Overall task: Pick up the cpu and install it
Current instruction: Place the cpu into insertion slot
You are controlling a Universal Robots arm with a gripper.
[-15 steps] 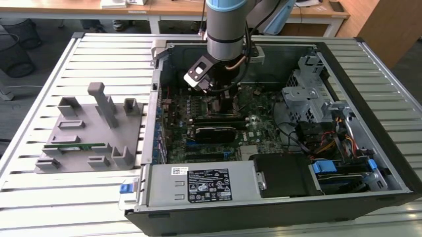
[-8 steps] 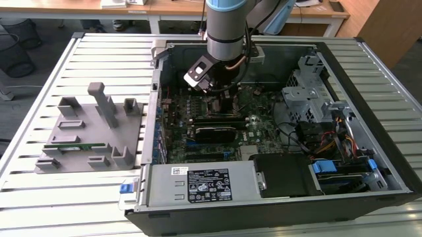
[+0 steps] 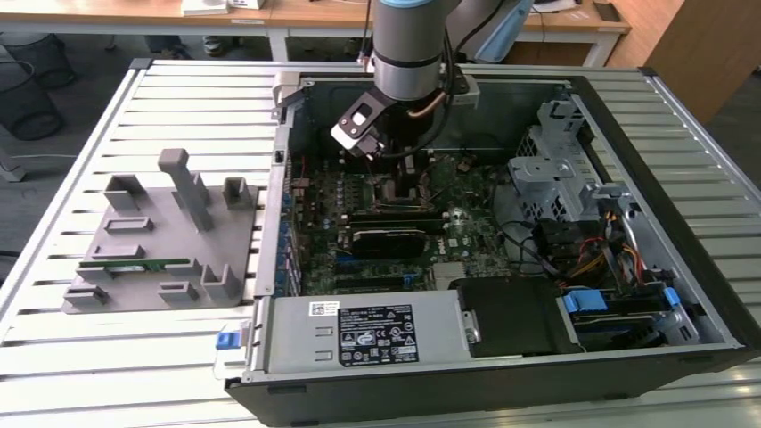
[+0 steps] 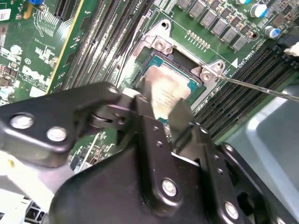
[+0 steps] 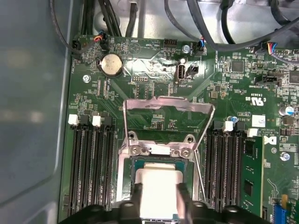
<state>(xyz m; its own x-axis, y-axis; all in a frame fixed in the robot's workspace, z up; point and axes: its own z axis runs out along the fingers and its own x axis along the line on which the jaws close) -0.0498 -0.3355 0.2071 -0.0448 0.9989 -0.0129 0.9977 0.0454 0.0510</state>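
Even daylight up top, harder glints down by my wrist.
The slatted table [image 3: 71,357] shines pale in the exterior view, while the inside of the case [image 3: 666,267] sits shaded under my arm [image 3: 411,45]. In the first wrist view the cpu [image 5: 159,189] lid blows out white (a patch of motherboard [image 5: 149,65] glares too). My gripper [image 4: 163,95] looms dark, and the near case wall blurs.

The cpu [image 5: 158,175] is partly hidden behind the tool [image 5: 159,187] (itself cropped in both wrist views).
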